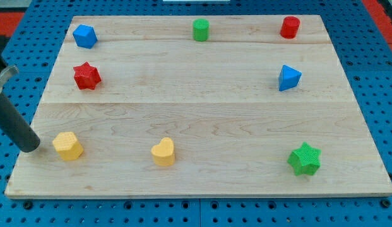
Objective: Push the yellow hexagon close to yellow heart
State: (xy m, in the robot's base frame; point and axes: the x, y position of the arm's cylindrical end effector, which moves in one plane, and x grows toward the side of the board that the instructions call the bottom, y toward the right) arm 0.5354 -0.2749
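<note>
Now resting my tip [31, 146] on wooden board [202, 120] at view's left edge, just left of yellow hexagon [67, 145], small gap showing, touching nothing. Bare rod, no jaws to part or close. Yellow heart [163, 152] sitting well right of hexagon, along bottom. Lying elsewhere: blue block [84, 36], red star [86, 75], green cylinder [201, 29], red cylinder [290, 27], blue wedge-like block [288, 77], green star [304, 159]. No containers showing.

Robotics lab bench, pale wooden tabletop [202, 113] on blue perforated mounting board [372, 57], small coloured test blocks, dark rod's tip [31, 147]
</note>
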